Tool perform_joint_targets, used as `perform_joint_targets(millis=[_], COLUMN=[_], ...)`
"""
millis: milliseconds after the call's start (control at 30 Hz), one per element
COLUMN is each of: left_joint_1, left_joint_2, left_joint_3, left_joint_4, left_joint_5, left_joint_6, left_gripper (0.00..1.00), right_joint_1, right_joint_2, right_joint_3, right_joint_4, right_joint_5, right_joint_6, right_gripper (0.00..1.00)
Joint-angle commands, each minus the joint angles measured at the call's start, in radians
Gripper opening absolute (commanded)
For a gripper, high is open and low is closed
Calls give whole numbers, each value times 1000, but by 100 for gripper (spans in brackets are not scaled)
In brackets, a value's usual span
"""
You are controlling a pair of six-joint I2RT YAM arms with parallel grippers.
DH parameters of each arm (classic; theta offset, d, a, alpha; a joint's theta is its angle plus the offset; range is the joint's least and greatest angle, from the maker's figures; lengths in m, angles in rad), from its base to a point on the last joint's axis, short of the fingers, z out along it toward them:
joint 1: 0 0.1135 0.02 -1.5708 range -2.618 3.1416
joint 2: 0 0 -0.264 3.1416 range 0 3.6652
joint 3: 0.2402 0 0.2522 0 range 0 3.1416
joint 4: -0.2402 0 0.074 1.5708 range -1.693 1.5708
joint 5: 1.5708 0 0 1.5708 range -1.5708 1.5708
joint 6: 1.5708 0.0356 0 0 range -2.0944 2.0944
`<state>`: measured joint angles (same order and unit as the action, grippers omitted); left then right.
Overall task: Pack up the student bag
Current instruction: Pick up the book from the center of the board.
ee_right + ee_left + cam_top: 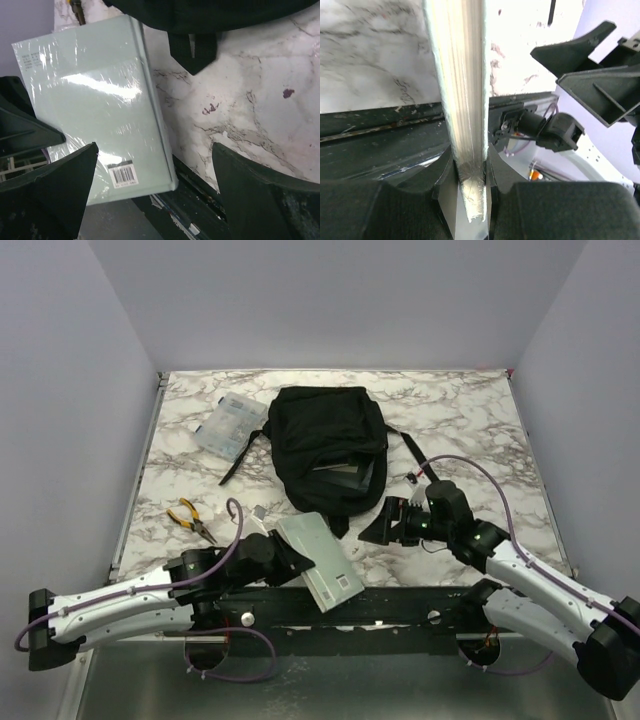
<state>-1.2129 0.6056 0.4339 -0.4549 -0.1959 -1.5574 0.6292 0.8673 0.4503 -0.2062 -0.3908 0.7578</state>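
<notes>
The black student bag [330, 440] lies in the middle of the marble table with its front pocket open, a dark flat item [345, 478] showing inside. My left gripper [288, 550] is shut on a pale green shrink-wrapped book [322, 560], holding it tilted over the table's near edge. In the left wrist view the book's edge [462, 90] stands clamped between the jaws of that gripper [470, 172]. My right gripper [378, 525] is open and empty just right of the book. In its own view it [155, 167] faces the book's cover [95, 115] and barcode corner.
A clear plastic case [228, 423] lies left of the bag. Yellow-handled pliers [192, 518] lie at the near left. A bag strap end [192, 50] hangs toward the book. Long straps [410, 455] trail right of the bag. The black mounting rail [400, 605] runs along the near edge.
</notes>
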Motion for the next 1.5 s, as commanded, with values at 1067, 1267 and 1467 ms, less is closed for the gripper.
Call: perform_joint_targets(millis=[1067,1267,1467], left_joint_1=[888,914,924], left_joint_2=[228,210,182], left_joint_3=[687,666,637], left_joint_4=[-278,-279,-279], left_joint_5=[624,636,611], left_joint_6=[360,306,271], left_gripper=[0,0,0], right_joint_1=[732,812,859], right_joint_2=[364,557,629], right_joint_3=[597,675,648], right_joint_4=[114,292,526], right_joint_5=[950,1338,1425], right_joint_6=[-840,-1048,-1248], right_gripper=[100,98,82])
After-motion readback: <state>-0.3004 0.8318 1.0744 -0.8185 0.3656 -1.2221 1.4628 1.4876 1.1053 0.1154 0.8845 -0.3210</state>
